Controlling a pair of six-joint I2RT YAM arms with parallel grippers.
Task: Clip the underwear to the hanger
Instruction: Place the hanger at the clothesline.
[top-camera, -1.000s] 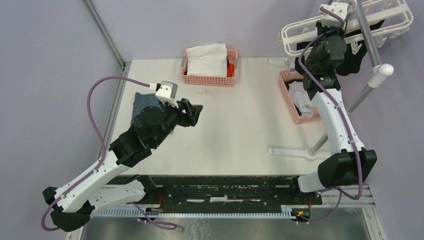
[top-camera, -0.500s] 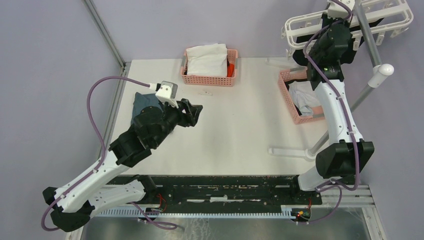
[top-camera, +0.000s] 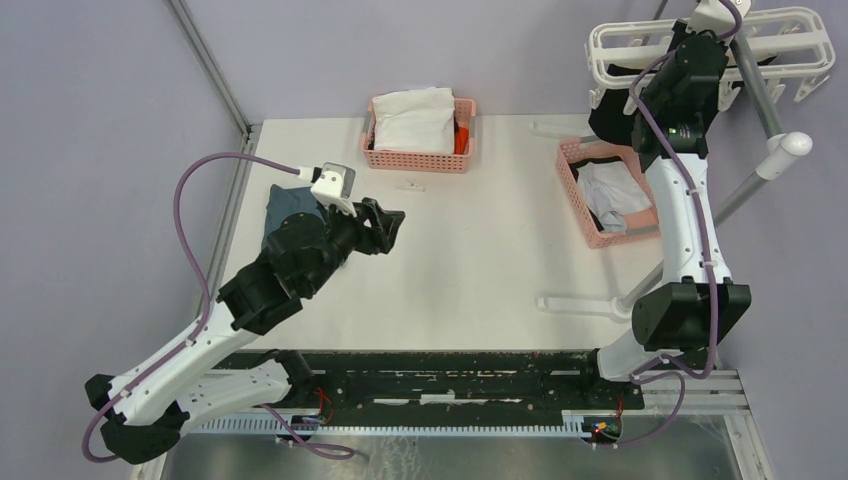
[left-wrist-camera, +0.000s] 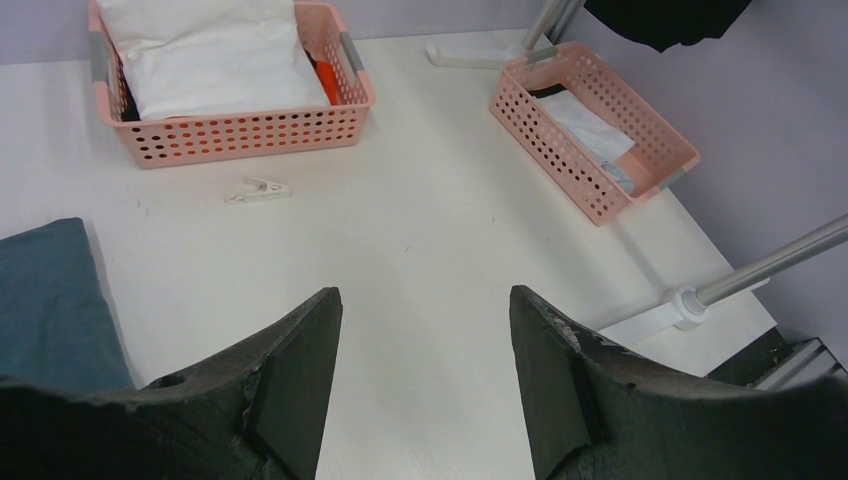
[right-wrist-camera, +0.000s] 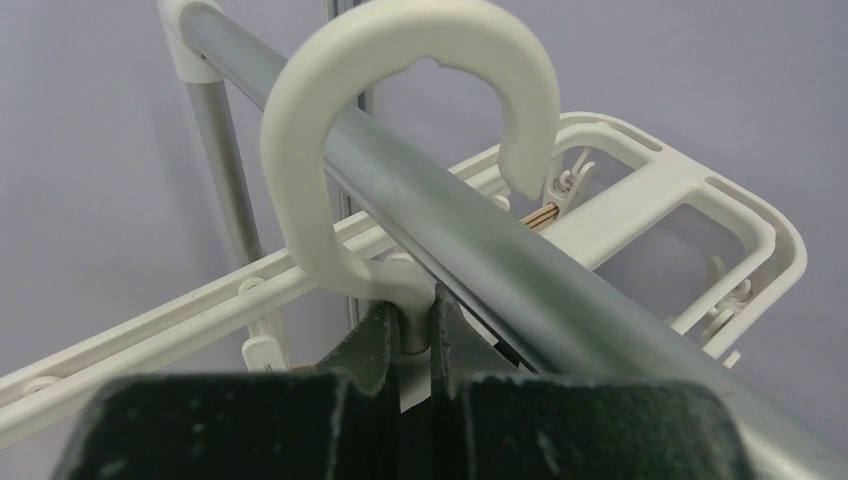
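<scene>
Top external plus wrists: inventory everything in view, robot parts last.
table: 1, white, under everything
back basket: 1, pink, table's far centre
white garment: 1, white, in back basket
orange item: 1, orange, back basket's right end
right basket: 1, pink, table's right edge
blue-grey cloth: 1, blue-grey, folded, table's left side
clothespin: 1, white, loose before back basket
rail: 1, grey metal, far right
hanger: 1, white, hook around rail
underwear: 1, black, hanging above right basket
left gripper: 1, black, open, empty, above table
right gripper: 1, black, shut on hanger's hook stem
</scene>
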